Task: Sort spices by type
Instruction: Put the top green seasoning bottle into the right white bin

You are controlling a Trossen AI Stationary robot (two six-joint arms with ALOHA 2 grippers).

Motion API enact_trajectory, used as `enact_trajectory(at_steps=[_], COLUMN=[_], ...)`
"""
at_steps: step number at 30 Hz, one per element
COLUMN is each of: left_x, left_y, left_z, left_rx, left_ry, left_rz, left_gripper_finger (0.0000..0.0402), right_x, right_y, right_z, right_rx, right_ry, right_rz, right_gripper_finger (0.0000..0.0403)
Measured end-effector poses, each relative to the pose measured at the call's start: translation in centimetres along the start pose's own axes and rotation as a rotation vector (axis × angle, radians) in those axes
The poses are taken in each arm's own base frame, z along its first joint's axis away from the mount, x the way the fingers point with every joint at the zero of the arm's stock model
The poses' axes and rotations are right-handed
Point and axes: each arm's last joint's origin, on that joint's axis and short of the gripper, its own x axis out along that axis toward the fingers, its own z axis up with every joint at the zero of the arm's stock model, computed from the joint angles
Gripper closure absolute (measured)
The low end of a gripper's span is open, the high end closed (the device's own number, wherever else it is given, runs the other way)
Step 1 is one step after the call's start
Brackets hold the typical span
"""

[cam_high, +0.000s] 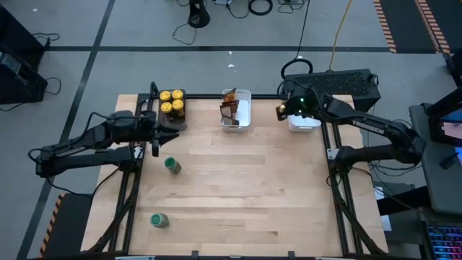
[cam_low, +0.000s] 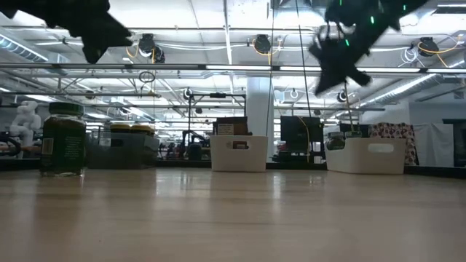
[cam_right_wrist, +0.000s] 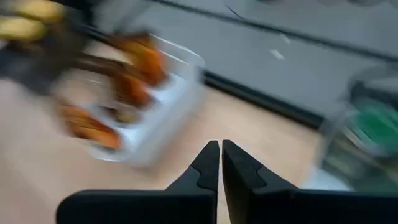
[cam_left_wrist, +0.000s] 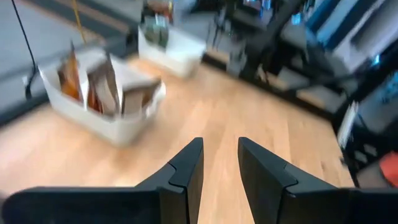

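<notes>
Hovering above the pale wood-plank table [cam_high: 238,195], both dark arms are up off the surface. Left gripper [cam_high: 154,137] hangs nr the table's left edge, just beside the dark tray [cam_high: 173,123]; its two blunt wedge-shaped fingers [cam_left_wrist: 186,171] stand a little apart w/ only bare wood showing between them, nothing held. Right gripper [cam_high: 283,111] sits at the far right, next to a white rectangular tray [cam_high: 304,124]; its tapered black fingers [cam_right_wrist: 210,165] are pressed together, empty.

Yellow-lid jars [cam_high: 172,101]: four small round ones packed in a square block on the dark tray. Flat brown-orange packets [cam_high: 230,105], crinkly and glossy, stand upright/leaning in the middle white tray [cam_high: 244,115], a smooth plastic bin w/ rounded corners. Two green-lid jars remain loose on the wood: one [cam_high: 173,166] nr the left gripper, the other [cam_high: 159,219] closer to the front left corner, well apart from the first. In the low view one green-lid jar [cam_low: 64,138] shows as a squat cylinder, dark contents, printed label. Something green sits in the right white tray, too blurred to tell what.
</notes>
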Motion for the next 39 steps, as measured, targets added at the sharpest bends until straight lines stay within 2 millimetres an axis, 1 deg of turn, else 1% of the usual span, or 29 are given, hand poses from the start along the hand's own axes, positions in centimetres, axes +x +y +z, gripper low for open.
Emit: enact_trajectory(at_steps=[2, 5, 9, 11, 13, 18, 23, 28, 33, 39], left_x=[-0.1, -0.2, -0.1, 0.1, 0.2, 0.2, 0.2, 0.2, 0.2, 0.9], left_y=[0.0, 0.2, 0.4, 0.3, 0.0, -0.9, -1.7, -3.0, -4.0, -4.1], left_z=[-0.2, -1.1, -2.5, -2.9, -3.0, -3.4, -3.7, -2.4, -1.5, -2.3], left_rx=[-0.009, 0.003, 0.017, 0.005, -0.002, -0.003, -0.013, 0.015, 0.076, 0.12], left_ry=[0.085, 0.246, 0.435, 0.498, 0.523, 0.578, 0.613, 0.587, 0.629, 0.753], left_rz=[0.007, 0.027, 0.01, -0.047, -0.11, -0.189, -0.238, -0.304, -0.341, -0.32], left_gripper_finger=[0.0297, 0.0297, 0.0297, 0.0297, 0.0297, 0.0297, 0.0297, 0.0297, 0.0297, 0.0297], right_x=[-1.2, -2.6, -3.6, -3.7, -3.5, -2.1, -0.4, 0.6, 0.5, 0.3], right_y=[2.0, 5.2, 9.0, 10.7, 12.2, 15.1, 17.4, 18.7, 19.8, 20.1], right_z=[0.9, 2.3, 3.3, 3.4, 3.5, 2.8, 1.4, 0.4, 0.8, 1.3], right_rx=[-0.061, -0.164, -0.319, -0.388, -0.454, -0.578, -0.656, -0.709, -0.694, -0.662], right_ry=[-0.047, -0.127, -0.193, -0.21, -0.217, -0.195, -0.127, -0.123, -0.227, -0.292], right_rz=[0.078, 0.197, 0.331, 0.394, 0.448, 0.535, 0.603, 0.624, 0.663, 0.685], right_gripper_finger=[0.0403, 0.0403, 0.0403, 0.0403, 0.0402, 0.0394, 0.0376, 0.0345, 0.0301, 0.0249])
